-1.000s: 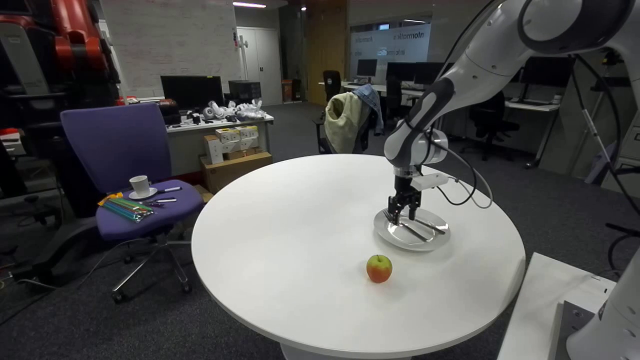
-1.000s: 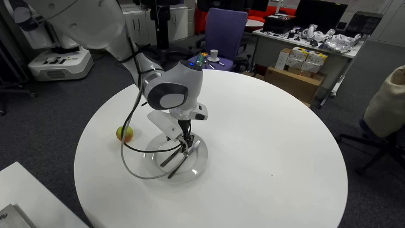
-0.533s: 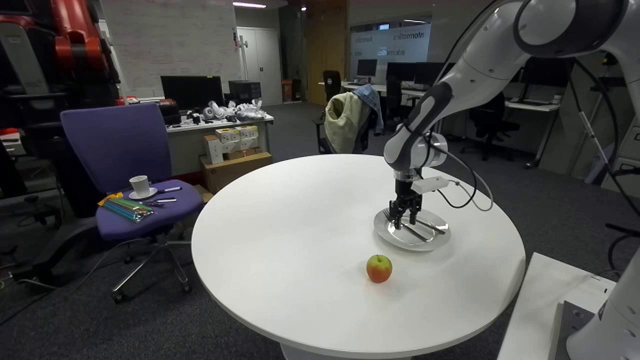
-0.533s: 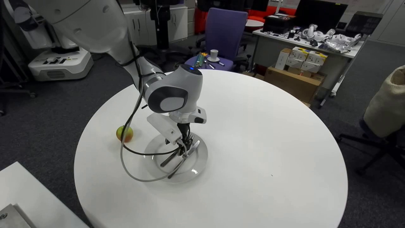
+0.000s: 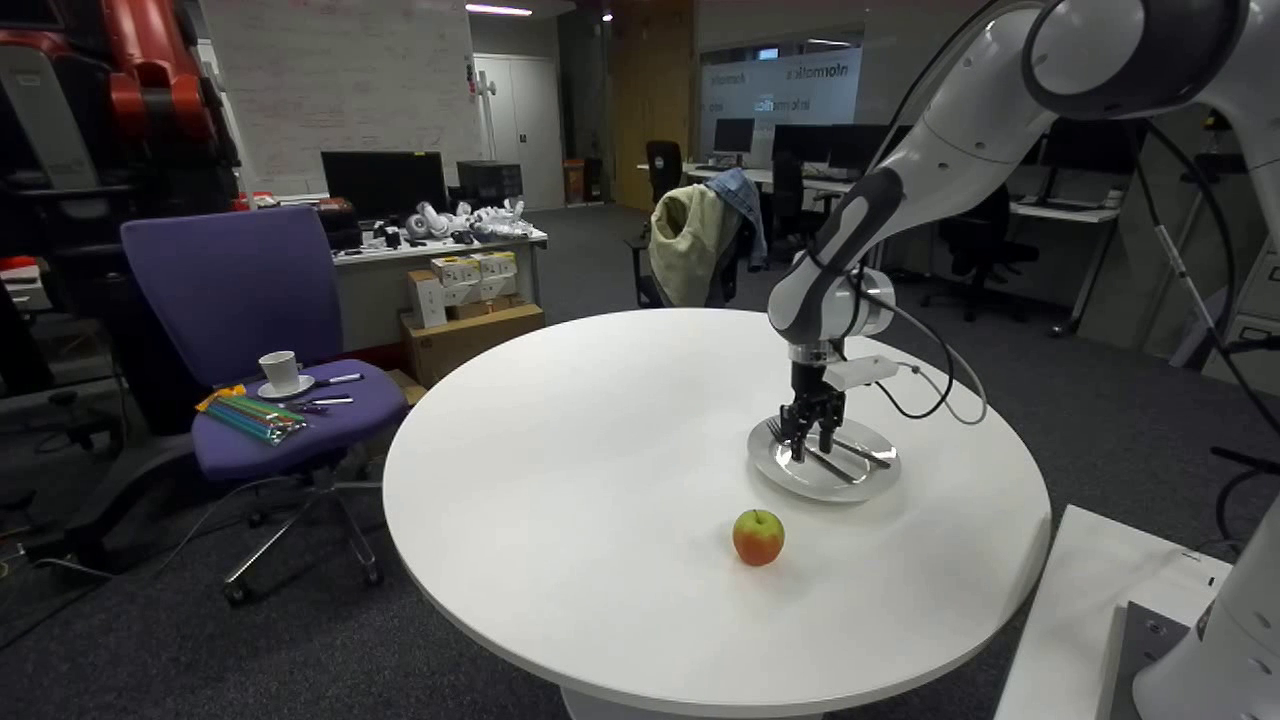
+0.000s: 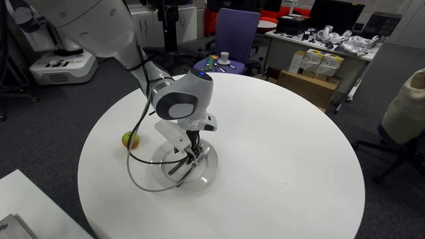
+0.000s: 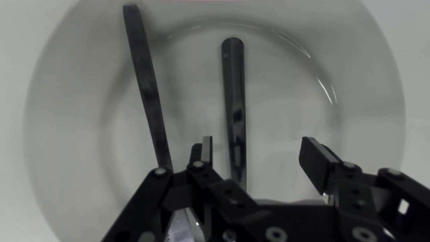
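Centrally, wrist view: gripper (image 7: 256, 144) in lower frame, jaws spread apart, w/ handle of fork (image 7: 234, 84) seen betw. them; knife (image 7: 143, 67) left of fork, from upper left; both on white plate (image 7: 373, 101). Apple (image 5: 758, 538), lower frame in an exterior view, on round table (image 5: 560, 480)

Round white table (image 5: 560, 450) with plate (image 5: 795, 484), apple (image 5: 758, 538)
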Available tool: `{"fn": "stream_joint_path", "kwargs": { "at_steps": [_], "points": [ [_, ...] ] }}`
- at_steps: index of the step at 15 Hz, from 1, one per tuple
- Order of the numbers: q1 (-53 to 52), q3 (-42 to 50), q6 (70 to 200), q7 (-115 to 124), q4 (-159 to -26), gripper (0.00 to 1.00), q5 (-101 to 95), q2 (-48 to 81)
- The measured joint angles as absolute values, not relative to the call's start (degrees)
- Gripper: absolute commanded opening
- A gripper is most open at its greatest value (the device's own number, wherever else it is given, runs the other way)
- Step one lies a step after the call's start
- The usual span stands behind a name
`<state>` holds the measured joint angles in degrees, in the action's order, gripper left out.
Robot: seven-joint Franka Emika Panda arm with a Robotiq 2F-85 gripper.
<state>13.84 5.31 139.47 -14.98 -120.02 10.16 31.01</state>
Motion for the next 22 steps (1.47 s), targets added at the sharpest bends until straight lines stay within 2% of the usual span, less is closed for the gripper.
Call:
{"fn": "stream_joint_path", "kwargs": {
  "at_steps": [1,2,5,8,9,11,12,14,18,22],
  "points": [
    [13.9,5.3,139.5,-15.0,-120.0,0.63,10.2,31.0],
    [13.9,5.3,139.5,-15.0,-120.0,0.65,10.2,31.0],
    [14.2,5.3,139.5,-15.0,-120.0,0.62,10.2,31.0],
    [14.5,5.3,139.5,-15.0,-120.0,0.49,10.2,31.0],
    [14.5,5.3,139.5,-15.0,-120.0,0.41,10.2,31.0],
    [14.6,5.3,139.5,-15.0,-120.0,0.34,10.2,31.0],
    [14.7,5.3,139.4,-15.0,-120.0,0.37,10.2,31.0],
    [14.9,5.3,139.4,-15.0,-120.0,0.35,10.2,31.0],
    [15.1,5.3,139.4,-15.0,-120.0,0.39,10.2,31.0],
    [15.1,5.3,139.4,-15.0,-120.0,0.36,10.1,31.0]
  ]
}}
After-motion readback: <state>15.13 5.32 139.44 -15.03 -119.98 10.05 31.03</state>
